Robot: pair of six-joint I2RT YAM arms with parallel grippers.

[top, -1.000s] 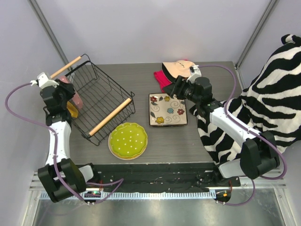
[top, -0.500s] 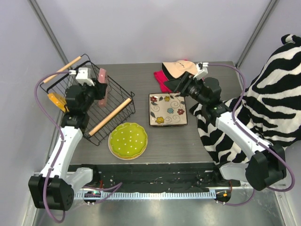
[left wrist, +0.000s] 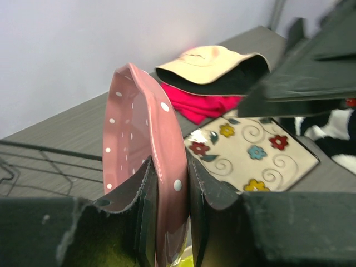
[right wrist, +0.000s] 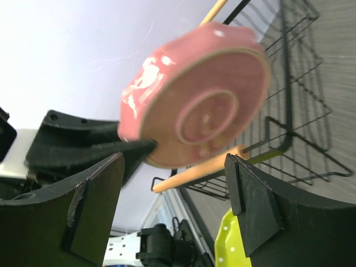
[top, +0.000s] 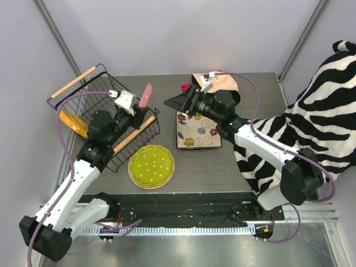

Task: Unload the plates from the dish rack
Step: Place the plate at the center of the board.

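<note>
Two grippers face each other in the upper centre of the overhead frame. The left gripper (top: 140, 107) pinches a pink scalloped plate (left wrist: 133, 139) by its lower rim and holds it on edge in the air, just past the near wooden handle (top: 148, 122) of the dish rack (top: 94, 97). The right gripper (top: 181, 102), fingers spread wide and empty, points at the plate from the right, near but not touching. Seen from the right wrist, the plate turns its round underside broadside to those fingers, so they meet its flat face rather than its edge. A handover, if that is the step, looks to turn on reaching the rim. An orange plate (top: 73, 123) sits at the rack's left edge. A green plate (top: 151, 164) and the square flowered plate (top: 198, 129) lie on the table (top: 200, 167).
</note>
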